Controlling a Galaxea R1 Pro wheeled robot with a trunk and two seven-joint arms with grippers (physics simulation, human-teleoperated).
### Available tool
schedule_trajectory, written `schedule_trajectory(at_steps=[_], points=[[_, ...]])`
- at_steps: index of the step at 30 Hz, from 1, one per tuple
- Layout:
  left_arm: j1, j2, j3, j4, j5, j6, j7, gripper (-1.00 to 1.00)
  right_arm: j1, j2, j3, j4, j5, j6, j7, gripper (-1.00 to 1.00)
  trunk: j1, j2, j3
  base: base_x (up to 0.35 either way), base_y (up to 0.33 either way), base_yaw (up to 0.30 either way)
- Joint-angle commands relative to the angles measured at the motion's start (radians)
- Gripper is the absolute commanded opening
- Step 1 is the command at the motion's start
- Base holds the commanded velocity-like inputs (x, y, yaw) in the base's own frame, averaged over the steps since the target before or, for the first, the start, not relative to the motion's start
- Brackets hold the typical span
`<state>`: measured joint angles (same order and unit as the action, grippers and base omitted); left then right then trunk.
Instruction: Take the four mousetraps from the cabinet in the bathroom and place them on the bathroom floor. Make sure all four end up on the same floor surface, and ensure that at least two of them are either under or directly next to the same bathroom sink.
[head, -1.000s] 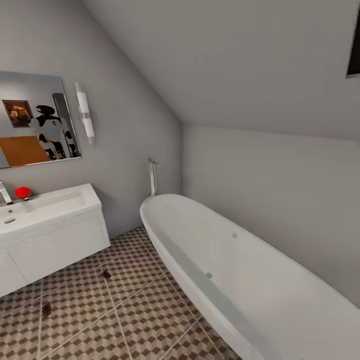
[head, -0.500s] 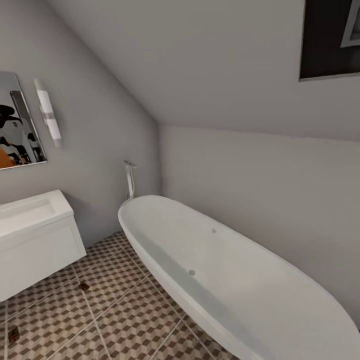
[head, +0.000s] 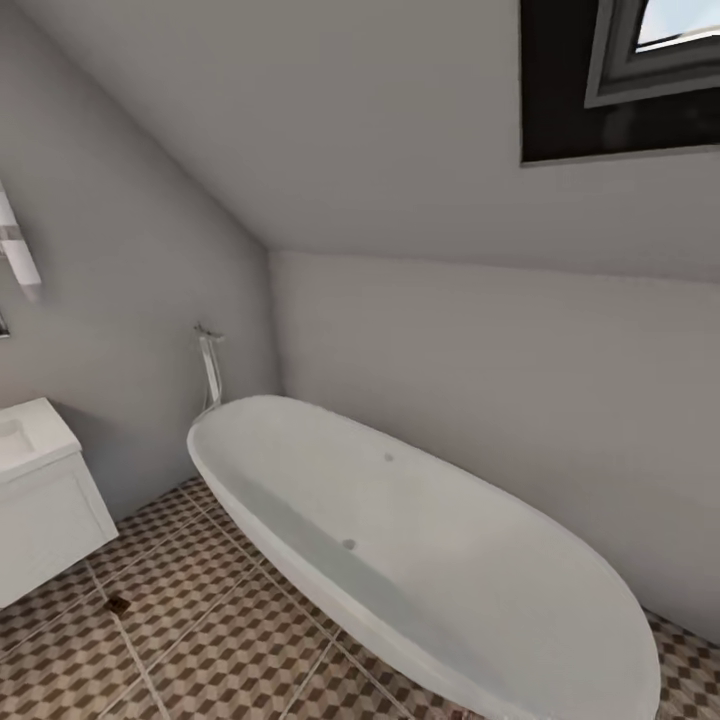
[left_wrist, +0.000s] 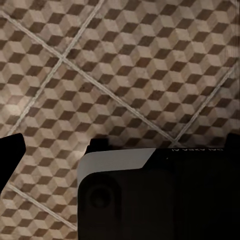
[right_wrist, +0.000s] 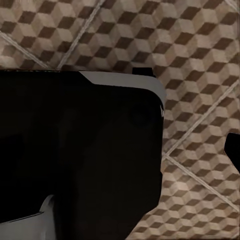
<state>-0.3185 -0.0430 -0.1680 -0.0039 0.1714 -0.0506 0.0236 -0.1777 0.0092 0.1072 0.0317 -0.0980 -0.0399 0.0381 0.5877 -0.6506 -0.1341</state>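
The head camera has been swung to the right since the earlier pictures: the mirror has left the frame. At the left edge, a corner of the sink (head: 22, 432) on its white vanity is seen; one mousetrap (head: 118, 604) lies on the bathroom floor (head: 230, 640) just beside it. The bathtub (head: 400, 540) follows, then a skylight (head: 640, 70). Whether either gripper is parted or closed cannot be told

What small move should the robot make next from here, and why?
Probably turn the base away to look for the cabinet. The head view faces the bathtub, and one mousetrap already lies on the bathroom floor beside the sink, so more must likely be fetched.
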Motion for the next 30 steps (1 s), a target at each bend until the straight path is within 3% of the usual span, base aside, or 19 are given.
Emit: schedule_trajectory(at_steps=[1, 30], points=[[-0.001, -0.001, -0.009, 0.001, 0.010, -0.003, 0.002, 1.00, -0.002, 0.000, 0.008, 0.003, -0.011, -0.005, 0.003, 1.00, 0.000, -0.001, -0.002, 0.000, 0.000, -0.300], [-0.001, -0.003, -0.009, 0.001, 0.010, -0.004, 0.002, 1.00, 0.006, -0.002, 0.008, 0.004, -0.016, -0.009, 0.003, 1.00, 0.000, -0.001, -0.002, 0.000, 0.000, -0.300]])
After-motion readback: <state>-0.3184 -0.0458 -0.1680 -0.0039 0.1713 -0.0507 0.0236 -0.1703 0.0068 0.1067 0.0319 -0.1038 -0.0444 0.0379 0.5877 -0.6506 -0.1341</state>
